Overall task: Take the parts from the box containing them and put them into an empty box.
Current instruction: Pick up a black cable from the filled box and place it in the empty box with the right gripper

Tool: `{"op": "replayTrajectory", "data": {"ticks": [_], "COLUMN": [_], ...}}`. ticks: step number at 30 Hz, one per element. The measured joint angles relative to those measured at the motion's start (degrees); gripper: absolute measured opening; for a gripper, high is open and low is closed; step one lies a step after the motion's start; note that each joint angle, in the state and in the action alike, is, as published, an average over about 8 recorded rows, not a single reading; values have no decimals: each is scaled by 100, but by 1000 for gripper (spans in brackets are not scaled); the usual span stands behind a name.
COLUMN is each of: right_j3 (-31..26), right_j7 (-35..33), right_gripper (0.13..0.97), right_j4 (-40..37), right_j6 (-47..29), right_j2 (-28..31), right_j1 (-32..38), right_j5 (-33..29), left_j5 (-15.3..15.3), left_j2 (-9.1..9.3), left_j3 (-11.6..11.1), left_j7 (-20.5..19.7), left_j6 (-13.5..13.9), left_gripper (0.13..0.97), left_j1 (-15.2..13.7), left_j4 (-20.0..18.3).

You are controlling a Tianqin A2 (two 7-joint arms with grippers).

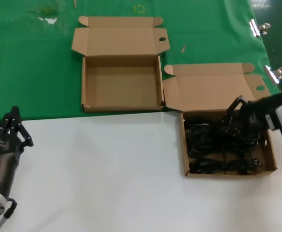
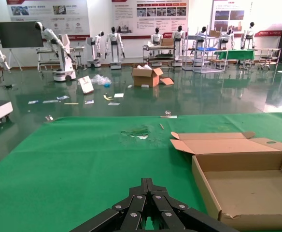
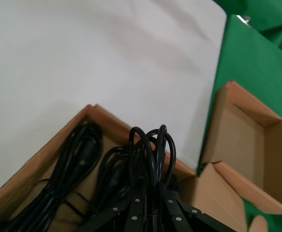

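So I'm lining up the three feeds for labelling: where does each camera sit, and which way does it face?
Head: above, looking down at both boxes; both arms show.
Left wrist: behind the left gripper, low, facing across the green cloth to the empty box.
Right wrist: behind the right gripper, shut on a cord bundle over the full box.
Shared: all see the empty box.

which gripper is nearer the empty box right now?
Hard to call, about even. The right gripper is in the box of cords, clamped on a cord bundle, just past the empty box. The left gripper is parked above the white table, diagonally off the empty box's near corner.
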Motion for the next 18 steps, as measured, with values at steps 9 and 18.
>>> {"op": "replayTrajectory", "data": {"ticks": [9,18], "right_j3": [18,58], "right_j7": [1634,2359], "right_gripper": [169,169], "right_j4": [1456,1667], "right_j6": [-147,-9], "right_j2": [260,-34], "right_j1": [-228,36], "right_j5": [107,258], "left_j5": [0,0], "left_j2": [0,0], "left_j3": [0,0], "left_j7": [0,0], "left_j6": [0,0], "left_gripper": [140,140], "left_j1": [0,0], "left_j4": [0,0]}}
